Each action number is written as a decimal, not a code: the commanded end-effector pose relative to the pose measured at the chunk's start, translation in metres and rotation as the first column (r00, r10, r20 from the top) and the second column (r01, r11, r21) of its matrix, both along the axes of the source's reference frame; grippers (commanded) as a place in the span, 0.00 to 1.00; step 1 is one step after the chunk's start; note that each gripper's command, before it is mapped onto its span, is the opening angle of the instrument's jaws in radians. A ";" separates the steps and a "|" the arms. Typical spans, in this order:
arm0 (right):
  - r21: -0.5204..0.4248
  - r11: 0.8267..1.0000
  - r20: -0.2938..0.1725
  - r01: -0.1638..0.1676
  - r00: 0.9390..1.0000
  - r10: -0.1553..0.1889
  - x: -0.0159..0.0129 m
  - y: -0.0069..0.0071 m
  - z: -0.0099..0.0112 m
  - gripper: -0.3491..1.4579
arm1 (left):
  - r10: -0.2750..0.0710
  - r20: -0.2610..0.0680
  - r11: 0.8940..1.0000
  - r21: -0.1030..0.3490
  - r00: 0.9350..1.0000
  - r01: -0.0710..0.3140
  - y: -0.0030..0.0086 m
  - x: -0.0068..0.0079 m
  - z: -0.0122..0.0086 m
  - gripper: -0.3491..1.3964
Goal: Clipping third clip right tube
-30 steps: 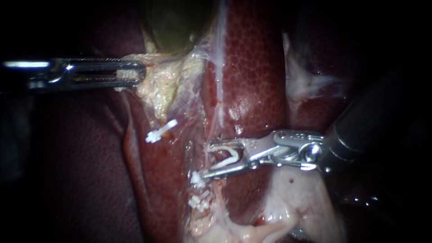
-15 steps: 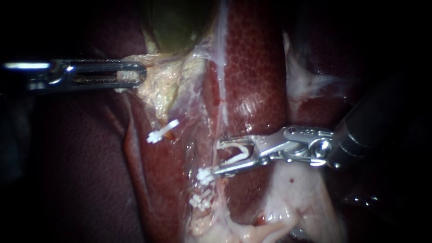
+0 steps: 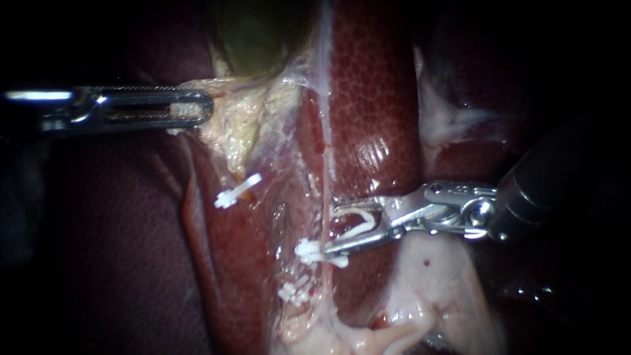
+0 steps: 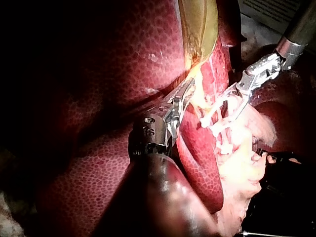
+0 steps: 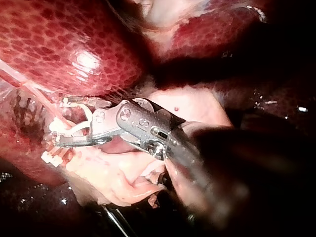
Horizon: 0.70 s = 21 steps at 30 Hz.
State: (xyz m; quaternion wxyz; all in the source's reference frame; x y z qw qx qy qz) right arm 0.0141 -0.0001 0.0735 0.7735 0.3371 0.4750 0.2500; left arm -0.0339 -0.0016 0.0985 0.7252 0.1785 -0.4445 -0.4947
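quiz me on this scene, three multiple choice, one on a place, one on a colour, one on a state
1. The instrument carrying the loaded clip comes into the endoscope view from:
A the left
B the right
C straight above

2. The lone clip on the tissue nearer the left instrument is:
A white
B blue
C gold

3. The left instrument's jaws are:
A wide open over the liver
B shut on pale tissue
C out of view

Answers:
1 B: the shaft of the right instrument enters from the right edge, and the loaded clip sits between its jaws, touching both.
2 A: it shows bright white against the red tissue.
3 B: the jaws lie together at the edge of the pale tissue below the gallbladder, with a bit of it caught between them.
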 end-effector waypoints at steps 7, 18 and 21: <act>0.016 1.000 -0.033 -0.010 0.999 0.010 0.0017 -0.0004 -0.0003 0.50 | -0.001 0.000 1.000 0.000 1.000 0.001 0.0000 -0.0001 0.0000 0.08; 0.096 0.995 -0.102 -0.017 0.994 0.027 0.0039 -0.0012 -0.0016 0.49 | -0.001 0.000 1.000 0.000 1.000 0.001 0.0000 -0.0002 0.0000 0.08; 0.114 0.993 -0.114 -0.026 0.993 0.039 0.0043 -0.0011 -0.0016 0.49 | -0.001 -0.001 1.000 0.000 1.000 0.001 0.0000 -0.0002 0.0000 0.08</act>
